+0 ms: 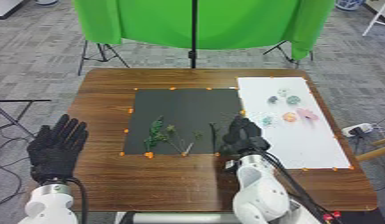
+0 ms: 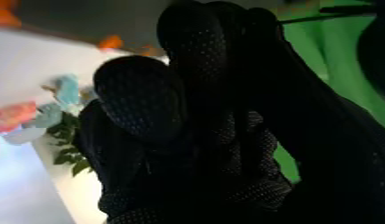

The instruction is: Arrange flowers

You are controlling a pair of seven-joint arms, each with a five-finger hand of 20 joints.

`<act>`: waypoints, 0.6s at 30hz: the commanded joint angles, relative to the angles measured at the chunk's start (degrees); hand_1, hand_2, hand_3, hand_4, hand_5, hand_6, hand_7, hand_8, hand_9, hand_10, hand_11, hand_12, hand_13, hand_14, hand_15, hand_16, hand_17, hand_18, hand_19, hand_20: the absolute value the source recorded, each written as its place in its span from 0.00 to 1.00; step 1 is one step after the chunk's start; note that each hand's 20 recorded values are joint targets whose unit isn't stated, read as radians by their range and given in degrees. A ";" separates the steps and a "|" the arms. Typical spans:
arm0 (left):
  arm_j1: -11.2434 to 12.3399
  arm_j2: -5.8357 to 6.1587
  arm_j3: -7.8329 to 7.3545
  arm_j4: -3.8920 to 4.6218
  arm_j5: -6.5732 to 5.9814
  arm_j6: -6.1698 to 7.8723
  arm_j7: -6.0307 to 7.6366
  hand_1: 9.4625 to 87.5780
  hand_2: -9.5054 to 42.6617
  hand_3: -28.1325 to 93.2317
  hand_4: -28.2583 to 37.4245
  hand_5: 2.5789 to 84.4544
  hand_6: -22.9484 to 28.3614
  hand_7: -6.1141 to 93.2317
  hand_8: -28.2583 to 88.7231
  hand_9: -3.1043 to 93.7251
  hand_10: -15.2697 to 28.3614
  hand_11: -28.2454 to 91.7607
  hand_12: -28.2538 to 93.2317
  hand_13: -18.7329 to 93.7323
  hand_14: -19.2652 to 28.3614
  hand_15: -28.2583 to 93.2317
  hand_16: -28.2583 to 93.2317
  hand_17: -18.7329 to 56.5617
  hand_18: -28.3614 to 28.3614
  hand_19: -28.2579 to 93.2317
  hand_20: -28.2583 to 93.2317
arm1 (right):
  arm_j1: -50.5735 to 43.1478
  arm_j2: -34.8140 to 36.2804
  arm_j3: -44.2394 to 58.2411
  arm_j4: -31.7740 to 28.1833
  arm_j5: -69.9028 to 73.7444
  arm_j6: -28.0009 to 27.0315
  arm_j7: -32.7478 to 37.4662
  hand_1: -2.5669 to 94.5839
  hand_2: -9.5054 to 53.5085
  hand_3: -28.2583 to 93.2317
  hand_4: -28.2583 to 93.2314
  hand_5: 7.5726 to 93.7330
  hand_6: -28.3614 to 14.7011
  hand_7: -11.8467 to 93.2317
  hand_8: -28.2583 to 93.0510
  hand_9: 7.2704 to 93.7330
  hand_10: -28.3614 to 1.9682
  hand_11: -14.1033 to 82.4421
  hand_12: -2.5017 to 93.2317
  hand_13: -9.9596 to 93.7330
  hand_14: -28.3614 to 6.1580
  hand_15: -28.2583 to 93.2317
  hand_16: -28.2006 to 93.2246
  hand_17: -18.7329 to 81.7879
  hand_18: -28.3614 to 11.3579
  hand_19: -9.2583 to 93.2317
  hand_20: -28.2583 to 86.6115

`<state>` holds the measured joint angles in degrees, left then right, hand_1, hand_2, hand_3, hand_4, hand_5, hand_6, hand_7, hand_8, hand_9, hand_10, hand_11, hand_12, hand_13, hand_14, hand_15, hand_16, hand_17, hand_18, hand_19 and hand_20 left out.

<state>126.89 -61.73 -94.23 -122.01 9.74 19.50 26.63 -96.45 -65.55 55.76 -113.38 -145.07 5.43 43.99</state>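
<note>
In the head view my right hand (image 1: 245,134) is over the border between the dark mat (image 1: 175,102) and the white sheet (image 1: 304,152). The right wrist view shows this hand (image 2: 140,105) with its fingers curled and pinched on a thin stem (image 2: 317,19), with green leaves (image 2: 66,145) on the other side. A leafy green stem (image 1: 156,132), a thin sprig (image 1: 172,134) and a dark stem (image 1: 213,135) lie on the mat. On the sheet are teal (image 1: 267,121), orange (image 1: 289,117) and pink (image 1: 307,115) flowers. My left hand (image 1: 57,151) is open at the table's left edge.
Three pale green-blue flowers, one of them a round bloom (image 1: 292,100), sit farther back on the sheet. Orange markers (image 1: 149,155) line the mat and sheet edges. A green cloth (image 1: 144,25) hangs behind the brown table (image 1: 108,107).
</note>
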 commanded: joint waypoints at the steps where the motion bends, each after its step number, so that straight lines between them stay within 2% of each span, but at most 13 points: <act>1: 0.61 -0.12 0.35 0.48 -0.44 -0.33 -0.73 0.22 0.35 0.89 0.00 0.57 0.67 0.15 0.16 0.45 0.72 0.40 0.30 0.44 0.76 0.49 0.18 0.18 0.76 0.52 0.33 | -1.76 -0.53 -0.57 1.63 0.58 -0.79 0.83 0.61 0.00 0.92 0.09 0.85 0.65 0.55 0.37 1.00 0.57 0.30 0.45 0.94 0.68 0.63 0.61 0.71 0.07 1.00 0.71; 7: 0.34 -0.12 0.55 0.57 -0.70 -0.10 -1.01 0.22 0.36 0.89 0.00 0.57 0.67 0.15 0.16 0.45 0.72 0.40 0.30 0.44 0.75 0.49 0.18 0.18 0.76 0.52 0.33 | -0.76 -1.93 -1.15 3.26 0.11 0.37 0.32 0.60 0.00 0.89 0.05 0.82 0.61 0.54 0.35 0.98 0.54 0.25 0.43 0.92 0.66 0.63 0.59 0.70 0.07 1.00 0.71; 13: -0.21 -0.08 0.99 0.84 -0.90 0.06 -1.31 0.22 0.37 0.89 0.00 0.57 0.67 0.15 0.16 0.45 0.72 0.40 0.30 0.44 0.75 0.49 0.18 0.17 0.76 0.52 0.33 | -0.25 -3.59 -1.07 4.63 -0.45 0.68 0.21 0.60 0.00 0.88 0.03 0.81 0.59 0.53 0.34 0.97 0.53 0.25 0.42 0.91 0.64 0.63 0.58 0.69 0.07 1.00 0.71; 16: -0.28 -0.05 1.19 0.83 -0.54 0.16 -1.66 0.22 0.37 0.89 0.00 0.57 0.67 0.15 0.16 0.45 0.72 0.40 0.30 0.44 0.75 0.49 0.18 0.18 0.76 0.52 0.33 | -0.10 -4.36 -0.70 5.40 -0.90 0.68 0.58 0.59 0.00 0.88 0.03 0.81 0.59 0.52 0.34 0.97 0.52 0.24 0.41 0.91 0.63 0.64 0.57 0.69 0.07 1.00 0.71; 18: -0.39 -0.19 1.36 0.91 -0.74 -0.15 -1.75 0.22 0.37 0.89 0.00 0.57 0.67 0.15 0.16 0.45 0.72 0.40 0.30 0.44 0.75 0.49 0.18 0.18 0.76 0.52 0.33 | -0.30 -3.83 -0.52 5.22 -1.46 0.68 0.86 0.59 0.00 0.88 0.03 0.81 0.59 0.52 0.34 0.97 0.52 0.24 0.41 0.91 0.63 0.64 0.57 0.69 0.07 1.00 0.71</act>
<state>126.30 -61.73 -93.71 -121.63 9.30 19.55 25.85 -96.00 -68.45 55.12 -110.48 -145.14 5.82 44.18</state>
